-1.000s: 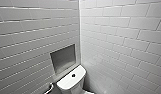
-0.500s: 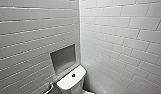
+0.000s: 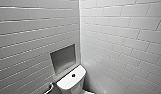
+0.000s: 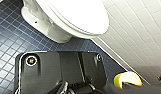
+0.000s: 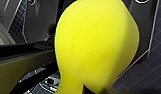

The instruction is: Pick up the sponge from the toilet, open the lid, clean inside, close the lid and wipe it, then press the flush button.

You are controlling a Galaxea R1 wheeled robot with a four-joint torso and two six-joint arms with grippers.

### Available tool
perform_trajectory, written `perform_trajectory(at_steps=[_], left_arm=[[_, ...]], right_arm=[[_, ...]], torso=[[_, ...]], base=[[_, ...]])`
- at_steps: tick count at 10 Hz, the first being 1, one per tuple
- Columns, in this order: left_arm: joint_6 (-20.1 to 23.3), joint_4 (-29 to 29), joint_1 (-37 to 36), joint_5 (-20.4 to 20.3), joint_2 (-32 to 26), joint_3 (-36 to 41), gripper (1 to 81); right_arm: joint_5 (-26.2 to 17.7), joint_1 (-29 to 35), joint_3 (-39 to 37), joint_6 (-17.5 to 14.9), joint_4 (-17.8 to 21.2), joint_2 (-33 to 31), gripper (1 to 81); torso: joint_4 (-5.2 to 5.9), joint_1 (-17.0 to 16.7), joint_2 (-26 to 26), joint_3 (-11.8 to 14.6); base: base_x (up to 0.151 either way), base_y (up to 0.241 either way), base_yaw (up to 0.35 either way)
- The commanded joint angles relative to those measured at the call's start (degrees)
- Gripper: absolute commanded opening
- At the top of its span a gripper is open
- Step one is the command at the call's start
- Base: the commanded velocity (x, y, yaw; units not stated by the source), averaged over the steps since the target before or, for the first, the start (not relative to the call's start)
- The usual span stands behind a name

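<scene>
The right gripper is apparently pinching the yellow sponge at one end, its jaws closed on it, though the fingers themselves are hard to make out. The soft block is narrowing where it is being squeezed and bulging wide beyond the gripper, right in front of the right wrist camera. The same sponge is also showing as a bright yellow patch near the left gripper, well short of the toilet. Whether the left gripper is open or closed cannot be told. Ahead of the left gripper, past the robot's own dark base, the white toilet is standing on a floor of small dark blue tiles. Its oval lid is lying down over the seat, and a white tiled wall is running close along one side of the bowl. From the head camera, the tank is sitting in a corner of white brick-pattern tiling, with the round dark flush button in its top. A recessed niche is set in the wall just behind it, and a shiny metal fitting is beside it.
</scene>
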Motion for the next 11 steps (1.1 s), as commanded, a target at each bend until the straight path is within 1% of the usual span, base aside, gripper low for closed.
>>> perform_trajectory(at_steps=[1, 3, 4, 5, 6, 7, 9, 10, 11], left_arm=[[-0.46, -3.48, -15.2, 6.91, -5.3, 9.62, 81.1], [-0.46, -7.78, -23.89, 10.6, -5.21, 9.96, 81.1], [-0.46, -10.23, -28.71, 12.0, -5.29, 10.41, 81.1], [-0.46, -12.78, -33.39, 14.45, -5.04, 10.76, 81.1], [-0.46, -14.89, -37.87, 15.96, -4.77, 10.76, 81.1], [-0.46, -17.17, -42.09, 16.84, -4.6, 10.76, 81.1], [-0.55, -21.59, -49.91, 17.2, -4.07, 10.41, 81.1], [-0.55, -23.86, -53.08, 17.11, -3.63, 9.1, 81.1], [-0.55, -25.44, -55.99, 17.11, -2.67, 6.22, 81.1]], right_arm=[[-4.15, 1.66, 0.33, 0.07, 0.14, -0.18, 1.0], [-4.06, 1.57, 0.33, -0.03, -0.39, -0.27, 1.0], [-3.98, 1.57, 0.33, -0.11, -0.39, -0.27, 1.0], [-3.89, 1.57, 0.33, -0.11, -0.48, -0.27, 1.0], [-3.89, 1.66, 0.33, -0.11, -0.39, -0.27, 1.0], [-3.72, 1.57, 0.33, -0.11, -0.39, -0.27, 1.0], [-3.63, 1.57, 0.33, -0.11, -0.21, -0.27, 1.0], [-3.54, 1.48, 0.33, -0.11, -0.21, -0.27, 1.0], [-3.45, 1.4, 0.33, -0.11, 0.05, -0.27, 1.0]], torso=[[0.0, 0.0, 0.0, 0.0], [0.0, 0.0, 0.0, 0.0], [0.0, 0.02, 0.0, -2.03], [0.0, 0.02, 0.0, -3.73], [0.0, 0.0, 0.0, -4.61], [0.0, 0.0, 0.0, -6.04], [0.0, 0.05, 0.05, -9.4], [0.0, 0.05, 0.07, -11.04], [0.0, 0.05, 0.07, -12.73]], base=[[0.0, 0.0, 0.0], [0.0, 0.0, 0.0], [0.0, 0.0, 0.0], [0.0, 0.0, 0.0], [0.0, 0.0, 0.0], [0.0, 0.0, 0.0], [0.0, 0.0, 0.0], [0.0, 0.0, 0.0], [0.0, 0.0, 0.0]])
